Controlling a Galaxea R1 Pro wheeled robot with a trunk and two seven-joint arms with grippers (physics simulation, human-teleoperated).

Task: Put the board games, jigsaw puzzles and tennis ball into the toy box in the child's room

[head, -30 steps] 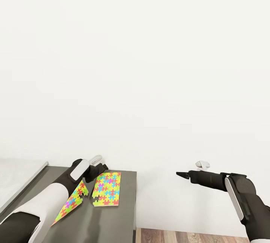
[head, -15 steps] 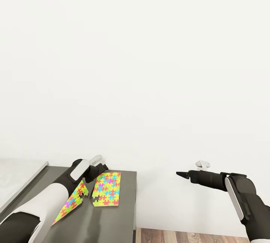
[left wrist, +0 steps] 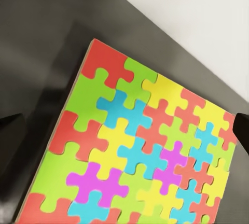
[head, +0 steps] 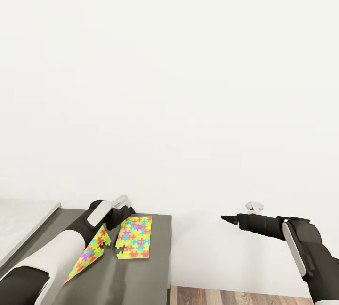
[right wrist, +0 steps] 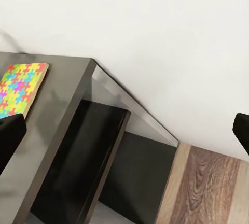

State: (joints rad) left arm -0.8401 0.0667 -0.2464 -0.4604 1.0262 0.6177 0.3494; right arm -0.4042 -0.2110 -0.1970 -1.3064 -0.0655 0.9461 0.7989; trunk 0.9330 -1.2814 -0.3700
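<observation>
1. Where the head view looks down, two jigsaw puzzles lie on the dark grey cabinet section point(head: 141, 272) of the table, against a plain white wall point(head: 169, 84).
2. One flat jigsaw puzzle box point(head: 135, 237) rests face up on the cabinet top, near its far edge and close to its right-hand edge.
3. A second jigsaw puzzle box point(head: 89, 254) sits just to the left of the first, lying flat at an angle, beside the forearm of the left arm point(head: 56, 258).
4. At the far left of the head view, a strip of the pale grey-white desk top point(head: 19, 222) joins the dark cabinet section.
5. The left gripper point(head: 121, 207) hovers just above the far-left corner area of the flat puzzle box; in the left wrist view its two dark fingertips point(left wrist: 10, 130) stand wide apart on either side of the puzzle pattern point(left wrist: 140, 146), so the claw is released and grips nothing.
6. The right gripper point(head: 228, 219) is held out in open air, well apart from the cabinet, pointing toward it in front of the wall.
7. In the right wrist view the fingertips point(right wrist: 11, 133) show at opposite edges of the picture, spread and clasping nothing; between them lie the cabinet top, an open dark shelf recess point(right wrist: 88, 172) below it, and wood-plank floor point(right wrist: 207, 187).
8. A corner of the flat puzzle box point(right wrist: 21, 86) also appears there, on the cabinet top.
</observation>
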